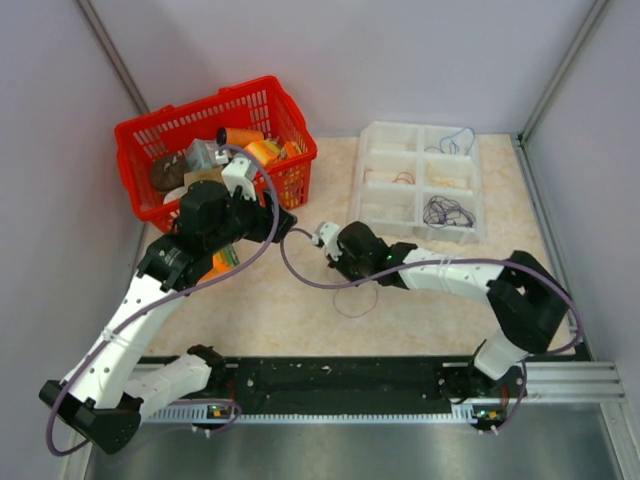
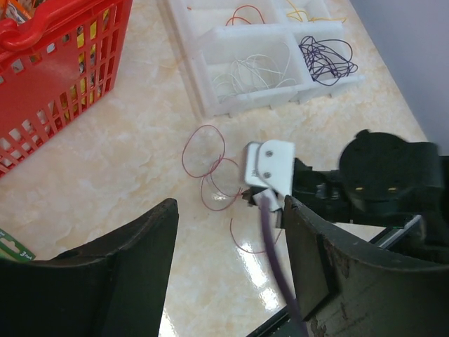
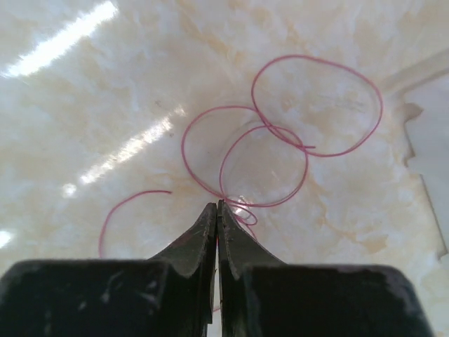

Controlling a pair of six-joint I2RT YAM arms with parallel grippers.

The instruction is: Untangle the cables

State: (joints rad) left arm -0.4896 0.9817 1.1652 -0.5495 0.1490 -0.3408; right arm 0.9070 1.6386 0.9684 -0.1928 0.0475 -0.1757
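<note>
- The right gripper [image 3: 217, 207] has its jaws pressed tight together, above the red cable [image 3: 302, 146] where its loops meet, low over the table [image 3: 84, 91].
- The left gripper [image 2: 230, 210] hangs wide open and empty just beside it.
- The step looks like lifting this one strand.
- The next move likely calls for a gentle grip on this strand.

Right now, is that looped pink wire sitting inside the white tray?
No, the pink wire lies in loops on the bare table, outside the white tray.
</note>
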